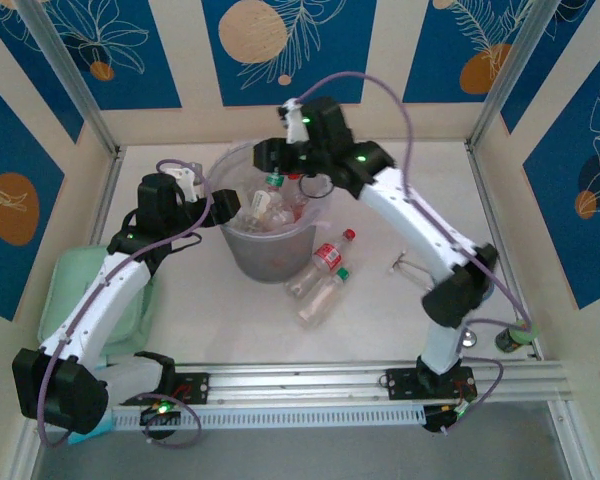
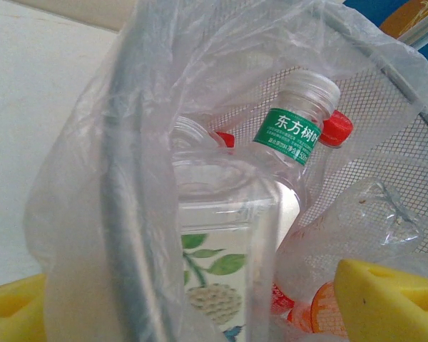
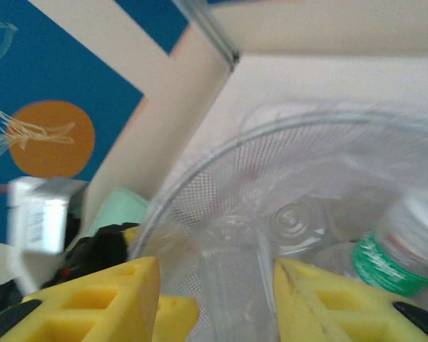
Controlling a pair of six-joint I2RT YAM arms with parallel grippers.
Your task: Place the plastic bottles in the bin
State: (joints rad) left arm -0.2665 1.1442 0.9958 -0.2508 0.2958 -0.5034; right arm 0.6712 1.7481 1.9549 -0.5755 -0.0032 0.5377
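Across the top view, a matte white table (image 1: 410, 190) sits boxed in by cream walls with deep-blue panels printed with orange discs and pale leaves, and a ribbed aluminium rail (image 1: 310, 385) runs along its near edge. The bin (image 1: 242, 258), round, grey and translucent, stands at centre-left with plastic bottles heaped inside. Two more lie on the table just beside its right wall, a red-capped bottle (image 1: 327, 257) and a green-capped bottle (image 1: 320, 298), close together. A flat pale green tray (image 1: 65, 290) lies at the left edge. The left gripper (image 1: 225, 205) sits at the bin's left rim, and the right gripper (image 1: 280, 170) hangs over its far side. At the left wrist, a crinkled clear bag (image 2: 93, 178) drapes over the dark rim, with fine mesh wall behind. Inside stand a squarish clear bottle (image 2: 214, 235) with a leaf print and a ribbed-neck bottle (image 2: 289, 135) with a green label. The yellow foam pads (image 2: 389, 303) stand wide apart, the rim between them, clamped on nothing. At the right wrist, the picture is blurred: the pads (image 3: 93, 303) show a gap over the bin, and a clear shape may sit between them, so I cannot tell whether anything is held.
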